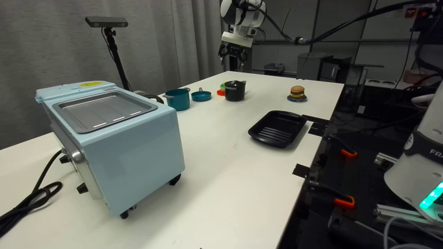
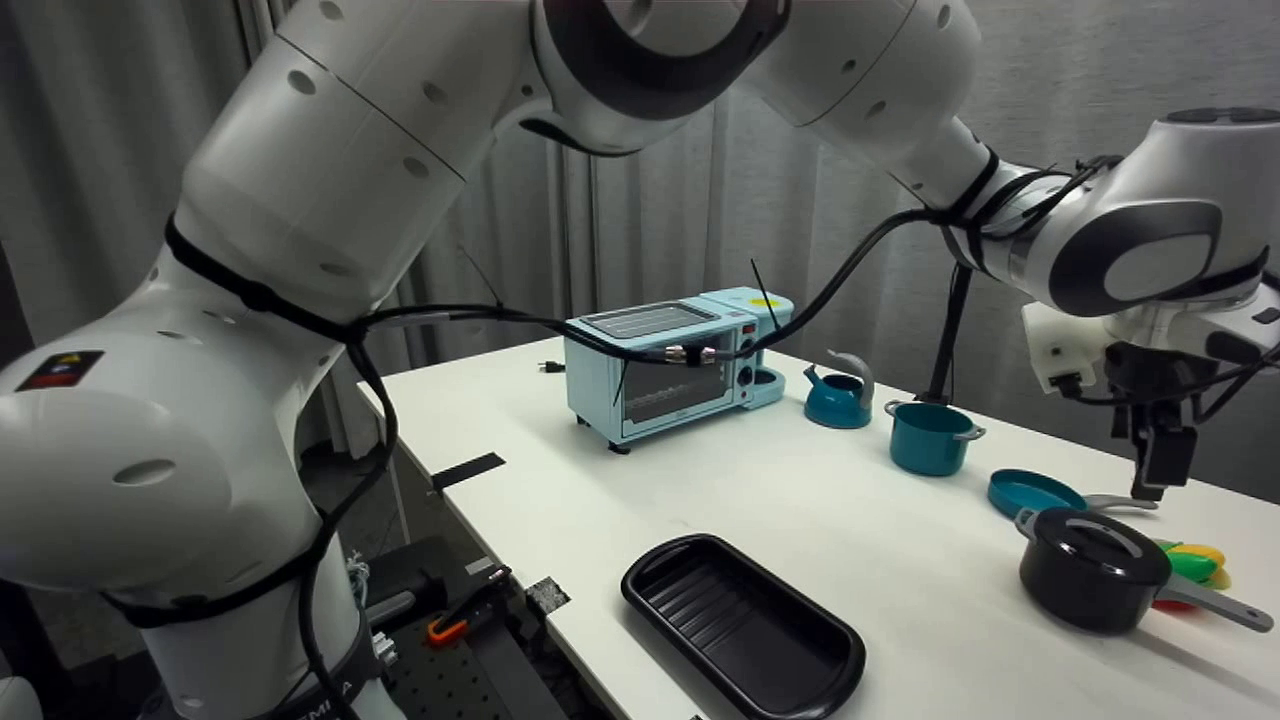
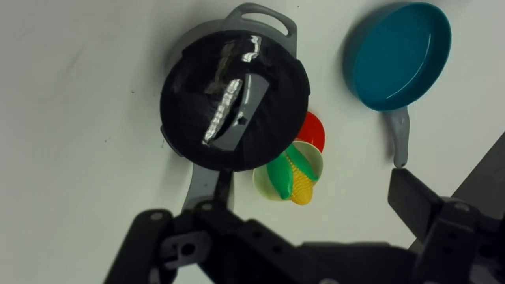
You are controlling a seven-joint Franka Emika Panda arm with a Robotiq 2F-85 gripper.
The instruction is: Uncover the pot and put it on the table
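Oven [image 2: 675,390]: light blue
Kettle [image 2: 838,405]: teal, near the oven
Frying pan [image 3: 400,59]: teal, grey-handled
Stew pan [image 2: 930,445]: between kettle and frying pan
Corn [image 3: 302,185]: in a pale bowl [image 3: 262,184]
Burger [image 1: 297,91]: on a blue plate [image 1: 297,99]
Tray [image 1: 277,130]: black, ridged

White-topped table [image 1: 221,166]. Robot-side long edge: pieces of black tape [image 1: 301,170] at the rim, black tray [image 2: 740,625] just inward, blue plate [image 1: 292,99] near the corner with one short edge. Opposite long edge: light-blue appliance [image 1: 138,162] toward the corner with the other short edge, black cord [image 1: 8,218] beside it; then teal kettle [image 2: 835,408], teal casserole [image 2: 925,452], teal skillet [image 3: 398,59] in a row. Black pot [image 2: 1090,590] upright, inward of the skillet. Red dish [image 3: 314,132] and pale bowl [image 3: 262,185] just beside the pot, toward that same long edge; bowl directly on table or on dish, can't tell.
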